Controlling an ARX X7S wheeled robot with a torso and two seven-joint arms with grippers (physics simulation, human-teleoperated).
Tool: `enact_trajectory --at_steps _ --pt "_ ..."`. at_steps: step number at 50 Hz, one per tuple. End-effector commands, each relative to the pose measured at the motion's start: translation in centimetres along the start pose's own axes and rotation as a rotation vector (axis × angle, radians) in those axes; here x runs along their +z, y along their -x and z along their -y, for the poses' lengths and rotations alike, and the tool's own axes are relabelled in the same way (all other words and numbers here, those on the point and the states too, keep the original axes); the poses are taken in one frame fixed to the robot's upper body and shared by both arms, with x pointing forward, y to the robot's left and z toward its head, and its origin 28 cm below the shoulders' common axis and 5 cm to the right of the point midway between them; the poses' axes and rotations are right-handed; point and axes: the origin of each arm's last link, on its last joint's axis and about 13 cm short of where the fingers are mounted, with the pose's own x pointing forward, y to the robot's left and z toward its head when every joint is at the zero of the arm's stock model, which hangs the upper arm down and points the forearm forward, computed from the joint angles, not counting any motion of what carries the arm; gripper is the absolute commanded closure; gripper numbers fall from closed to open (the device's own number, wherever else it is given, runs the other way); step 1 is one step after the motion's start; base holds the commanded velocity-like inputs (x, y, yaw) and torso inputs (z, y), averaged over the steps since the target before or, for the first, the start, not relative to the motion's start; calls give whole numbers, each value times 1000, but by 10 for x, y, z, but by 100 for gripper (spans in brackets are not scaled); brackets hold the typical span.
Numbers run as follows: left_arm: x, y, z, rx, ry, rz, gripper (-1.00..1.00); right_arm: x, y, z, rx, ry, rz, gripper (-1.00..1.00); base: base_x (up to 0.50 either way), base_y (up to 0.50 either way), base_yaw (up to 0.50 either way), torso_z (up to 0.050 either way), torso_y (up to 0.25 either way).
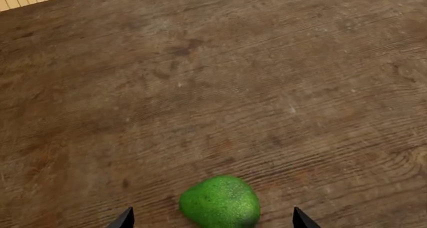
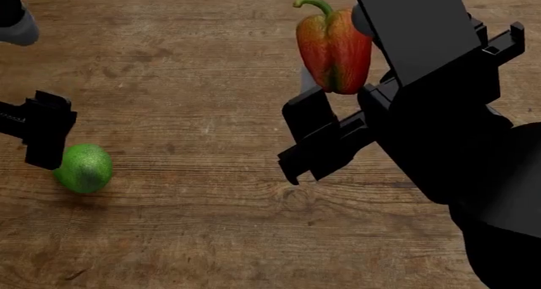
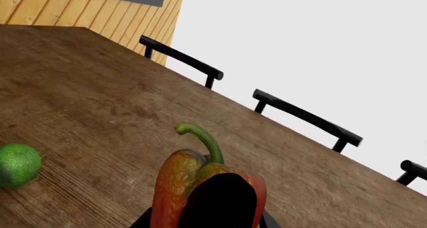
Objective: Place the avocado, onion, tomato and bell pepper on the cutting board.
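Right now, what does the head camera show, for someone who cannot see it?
A red-orange bell pepper is held up off a wooden table by the black right gripper. At the far left, the left gripper hangs beside a green avocado lying on the table.

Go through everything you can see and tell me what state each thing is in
Avocado: lying on the table, not gripped.
Bell pepper: upright, stem up, held in the right gripper.
Left gripper: open, fingertips either side of the avocado.
Right gripper: shut on the bell pepper.
Table: bare wood around both items.
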Motion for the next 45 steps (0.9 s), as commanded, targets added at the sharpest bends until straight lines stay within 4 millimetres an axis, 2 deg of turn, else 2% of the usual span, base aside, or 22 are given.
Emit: enact_trajectory --at_steps 1,10,18,45 --pt "-7 -7 4 -23 -12 -27 -100 0 0 2 -11 12 8 100 0 0 0 0 0" --pt "-15 -29 8 -38 3 -34 -100 -2 2 1 -9 14 1 100 0 0 0 0 0" --pt "-23 -41 7 -46 18 -53 -100 -2 2 1 -9 15 -2 100 0 0 0 0 0" --pt "-34 -66 4 -19 38 -86 -100 -2 7 0 -13 17 -2 100 0 0 0 0 0"
